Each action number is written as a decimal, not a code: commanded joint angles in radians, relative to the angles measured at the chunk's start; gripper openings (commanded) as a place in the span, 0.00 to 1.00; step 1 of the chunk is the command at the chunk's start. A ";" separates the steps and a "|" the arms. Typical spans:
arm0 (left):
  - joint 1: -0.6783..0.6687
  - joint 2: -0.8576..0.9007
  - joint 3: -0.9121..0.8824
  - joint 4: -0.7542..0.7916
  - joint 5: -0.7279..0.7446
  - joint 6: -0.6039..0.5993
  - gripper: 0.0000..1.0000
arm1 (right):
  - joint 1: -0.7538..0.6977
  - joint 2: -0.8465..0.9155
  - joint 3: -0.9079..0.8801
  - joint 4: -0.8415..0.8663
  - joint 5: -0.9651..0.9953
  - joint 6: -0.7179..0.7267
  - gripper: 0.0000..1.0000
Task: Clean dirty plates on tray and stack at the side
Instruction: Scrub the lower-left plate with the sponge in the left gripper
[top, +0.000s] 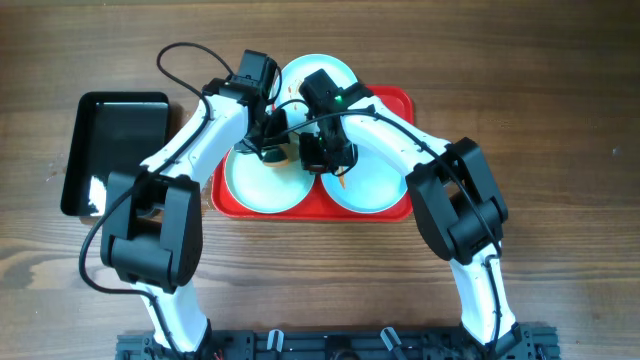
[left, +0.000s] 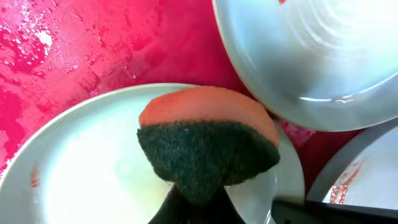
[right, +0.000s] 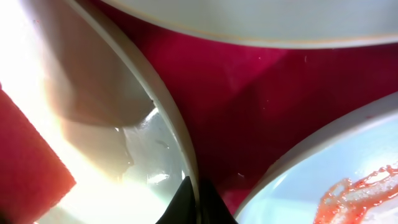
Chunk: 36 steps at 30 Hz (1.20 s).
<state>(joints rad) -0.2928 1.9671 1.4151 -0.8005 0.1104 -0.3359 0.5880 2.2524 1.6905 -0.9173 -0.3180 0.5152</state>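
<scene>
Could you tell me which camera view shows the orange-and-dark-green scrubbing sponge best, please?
The left wrist view: the orange-and-dark-green scrubbing sponge sits mid-frame, pinched in the left gripper over a pale round plate. Overhead, the arms mostly hide it. The right wrist view shows only part of it.

Both arms extended inward, left gripper (top: 272, 140) and right gripper (top: 325, 158) closed.

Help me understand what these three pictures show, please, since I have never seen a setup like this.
Two white robot arms work at a wooden table. One picture looks down from above; the other two come from cameras on each wrist. A red tray holds three pale plates, some with orange smears; a black tray lies beside it. The left pincer holds a sponge, orange on top and dark green below, over one plate. The right pincer grips the rim of the plate on the left in its view.
</scene>
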 joint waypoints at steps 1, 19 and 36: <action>-0.003 0.047 0.011 0.006 0.042 -0.013 0.04 | 0.000 0.012 -0.015 -0.011 0.029 -0.018 0.04; 0.060 0.103 0.010 -0.367 -0.365 -0.155 0.04 | 0.000 0.012 -0.015 -0.020 0.082 0.074 0.04; -0.106 0.062 0.010 -0.143 0.005 -0.113 0.04 | 0.000 0.012 -0.015 -0.026 0.048 0.060 0.04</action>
<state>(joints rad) -0.3908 2.0472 1.4296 -0.9440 0.0708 -0.4614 0.5716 2.2513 1.6905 -0.9340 -0.3138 0.5785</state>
